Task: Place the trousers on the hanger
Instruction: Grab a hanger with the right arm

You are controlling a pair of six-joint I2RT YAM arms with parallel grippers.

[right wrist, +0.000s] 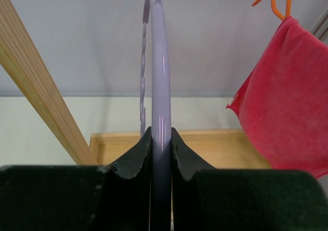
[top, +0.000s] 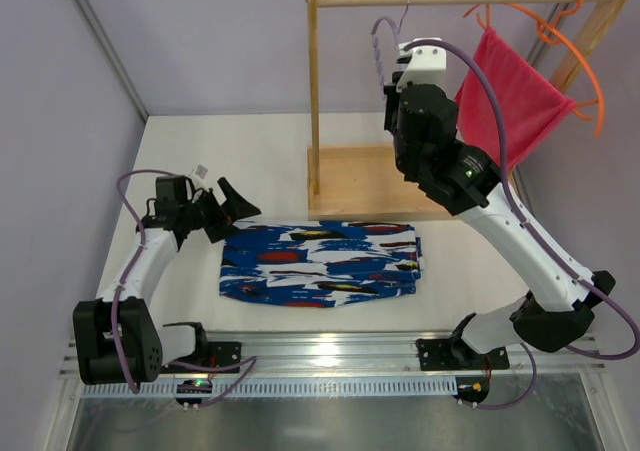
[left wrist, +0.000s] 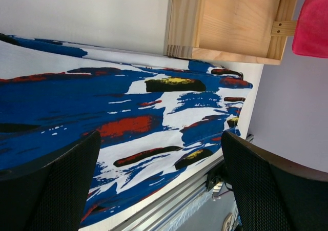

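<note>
White tabletop: soft royal-blue patterned trousers, likely limp, we'd pinch an edge; left gripper gapes, right gripper clamps thin lavender plastic hanger.

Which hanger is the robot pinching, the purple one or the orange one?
The pale lavender hanger, clamped in the right gripper. The orange hanger hangs untouched, carrying the pink-red cloth.
</note>
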